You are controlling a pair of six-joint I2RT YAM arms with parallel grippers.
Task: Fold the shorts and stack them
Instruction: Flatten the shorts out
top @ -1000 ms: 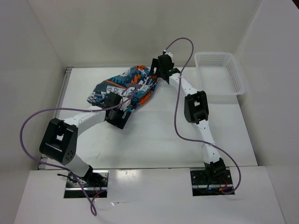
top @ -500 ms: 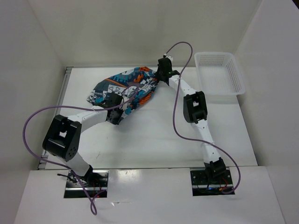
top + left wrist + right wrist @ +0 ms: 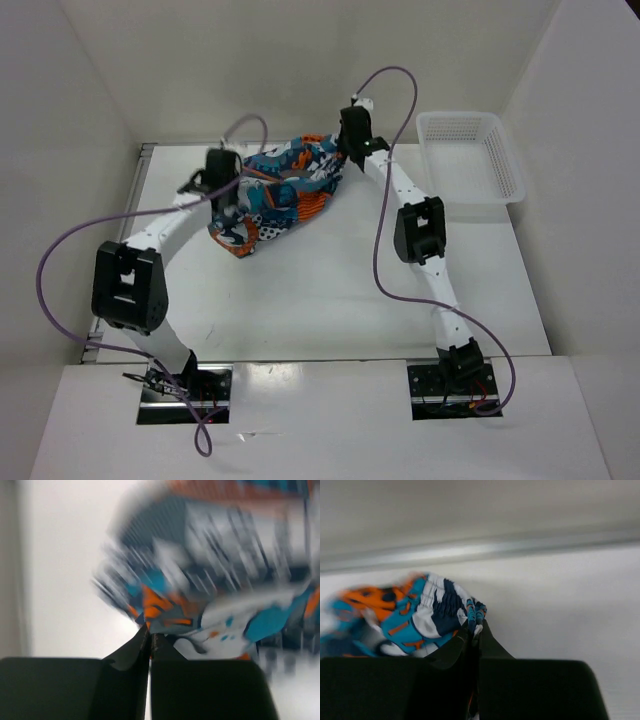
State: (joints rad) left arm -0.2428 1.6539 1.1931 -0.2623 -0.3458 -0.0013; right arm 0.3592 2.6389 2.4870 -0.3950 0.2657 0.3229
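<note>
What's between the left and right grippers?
Only the shorts, bunched, spanning from left gripper to right gripper; seen in the top view.

White desk [image 3: 330, 300], matte, boxed in on three sides by plain white walls: back wall [image 3: 300, 70], left wall [image 3: 60, 150], right wall [image 3: 590, 200]. A thin metal strip [image 3: 143, 170] runs along the desk's left edge, and a glossy white ledge [image 3: 320, 420] lies at its near edge. Light even and diffuse, shadows soft.
</note>
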